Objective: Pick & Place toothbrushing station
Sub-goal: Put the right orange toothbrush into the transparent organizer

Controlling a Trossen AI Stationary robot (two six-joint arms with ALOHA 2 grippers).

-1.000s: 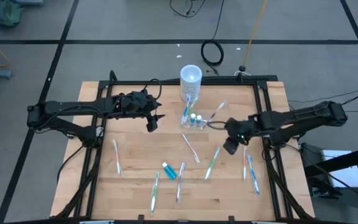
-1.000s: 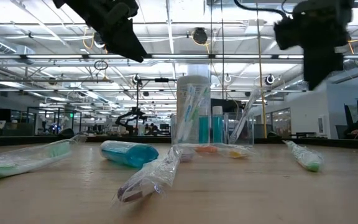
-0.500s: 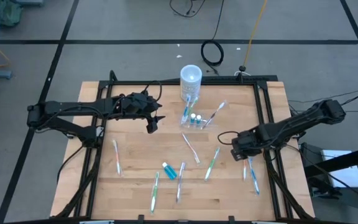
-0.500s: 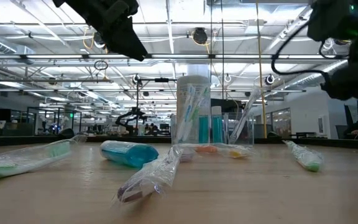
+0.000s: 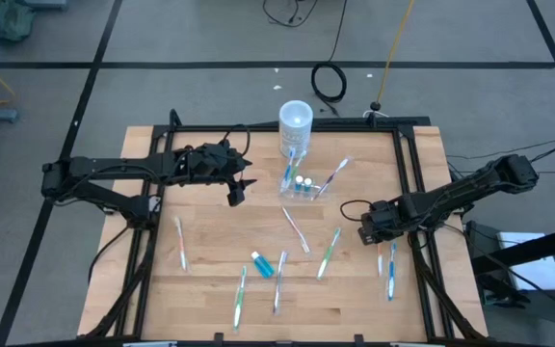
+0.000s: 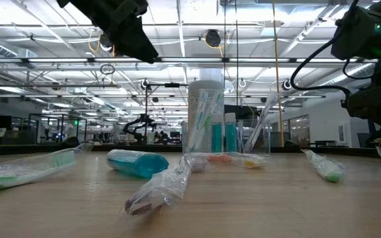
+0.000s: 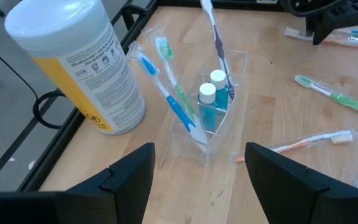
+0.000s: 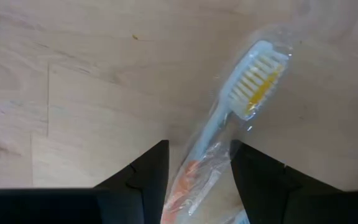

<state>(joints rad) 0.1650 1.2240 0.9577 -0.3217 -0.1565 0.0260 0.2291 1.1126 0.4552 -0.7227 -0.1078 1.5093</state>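
Toothbrushes in clear wrappers lie scattered over the wooden counter [image 5: 210, 231], and going from the left side the first is a wrapped toothbrush [image 5: 180, 242] alone near the left edge. Above and just right of it the left end effector [image 5: 236, 190] hangs over the counter with its fingers [image 7: 129, 177] spread wide and nothing between them, pointed toward the clear plastic container [image 5: 300, 183] at the back middle. That container stands upright just in front of a taller white cylinder [image 5: 296, 120] with a yellow label; it holds a few toothbrushes leaning out of it and two blue tubes with white caps [image 7: 213, 93]. In front of it a pink-handled toothbrush [image 5: 296, 229] lies on the wood, and nearer the front edge a loose blue tube [image 5: 262, 264] rests between a green toothbrush [image 5: 240, 296] and a blue toothbrush [image 5: 279, 280], with another green toothbrush [image 5: 329, 253] just to their right. Farther right, the right end effector [image 5: 378, 234] is down low at the counter, its fingers [image 8: 145, 171] parted and set on either side of a wrapped orange-handled toothbrush [image 8: 241, 93] with white and yellow bristles; whether they touch it cannot be told. Another blue toothbrush [image 5: 390, 272] lies just beside it, near the right edge.
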